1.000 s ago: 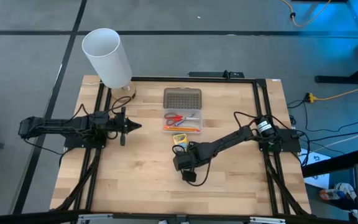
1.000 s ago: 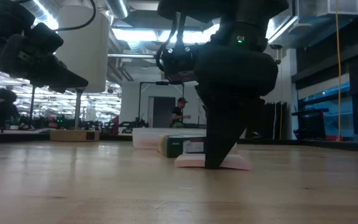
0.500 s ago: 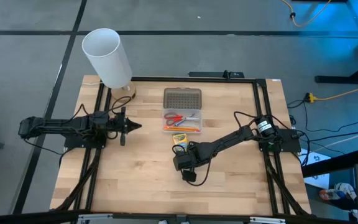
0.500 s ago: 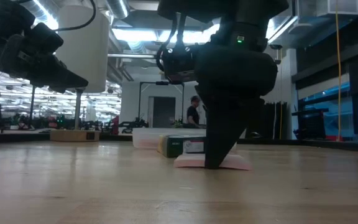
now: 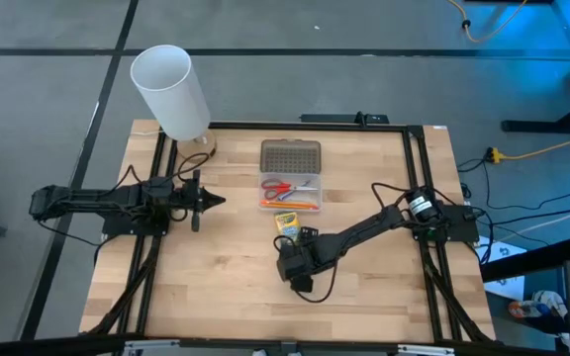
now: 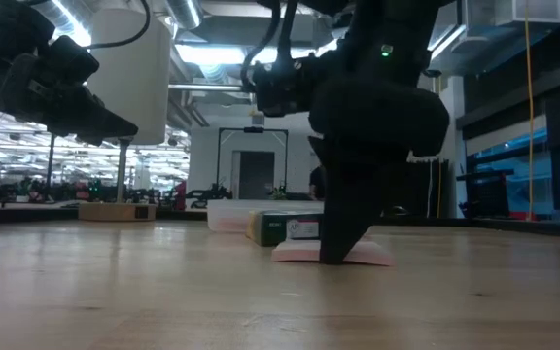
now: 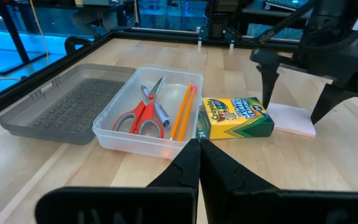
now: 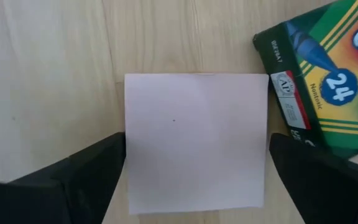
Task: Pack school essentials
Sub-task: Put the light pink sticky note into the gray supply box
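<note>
The pale pink sticky-note pad (image 8: 194, 124) lies flat on the table next to the green-and-yellow crayon box (image 8: 328, 81). My right gripper (image 8: 196, 146) is open above it, pointing down, one finger at each of two opposite edges. In the high view this gripper (image 5: 296, 267) hides the pad. The red-handled scissors (image 7: 143, 112), orange pencil (image 7: 184, 112) and blue pen (image 7: 158, 111) lie inside the clear case (image 7: 142, 134). My left gripper (image 5: 218, 201) is shut and hovers over the table's left half, clear of everything. My right gripper comes at the sticky-note pad from above, pointing down. Its fingers (image 8: 98, 168) stand close against two opposite edges (image 8: 129, 143) of the pad. I cannot tell whether they touch it. The pad lies flat on the table.
The case's grey dotted lid (image 5: 290, 155) lies open toward the far edge. A tall white cylinder (image 5: 171, 91) stands at the far left corner. The crayon box (image 5: 286, 222) sits between the case and my right gripper. Bare wood (image 5: 216, 277) lies along the near edge.
My right arm's wrist has shifted slightly toward the table's near edge, while its fingertips have stayed at the pad. The pad and the other things have kept their places.
</note>
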Available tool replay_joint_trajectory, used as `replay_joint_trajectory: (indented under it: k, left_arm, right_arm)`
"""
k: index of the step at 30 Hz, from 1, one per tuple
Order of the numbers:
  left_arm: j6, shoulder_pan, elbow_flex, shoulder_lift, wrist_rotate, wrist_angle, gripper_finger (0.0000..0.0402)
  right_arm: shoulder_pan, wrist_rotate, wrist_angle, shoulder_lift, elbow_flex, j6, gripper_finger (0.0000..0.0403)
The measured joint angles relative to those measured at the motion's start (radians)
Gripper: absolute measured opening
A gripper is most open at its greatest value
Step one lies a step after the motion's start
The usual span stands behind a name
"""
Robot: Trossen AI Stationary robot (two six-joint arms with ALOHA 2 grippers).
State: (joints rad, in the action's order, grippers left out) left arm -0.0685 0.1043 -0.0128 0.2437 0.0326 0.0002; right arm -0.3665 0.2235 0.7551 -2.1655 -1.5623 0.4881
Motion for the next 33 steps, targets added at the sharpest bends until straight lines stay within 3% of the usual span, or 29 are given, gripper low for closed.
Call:
replay_joint_trajectory:
  k: [7, 12, 33]
  left_arm:
    - [0.000, 0.000, 0.000, 0.000, 0.000, 0.000, 0.0000]
    - [0.000, 0.000, 0.000, 0.000, 0.000, 0.000, 0.0000]
    - [0.000, 0.000, 0.000, 0.000, 0.000, 0.000, 0.0000]
  right_arm:
    - [-0.017, 0.014, 0.007, -0.001, -0.004, 0.016, 0.0398]
    - [-0.014, -0.049, 0.004, 0.000, -0.002, 0.014, 0.0397]
    - [0.037, -0.145, 0.002, 0.004, -0.003, -0.036, 0.0398]
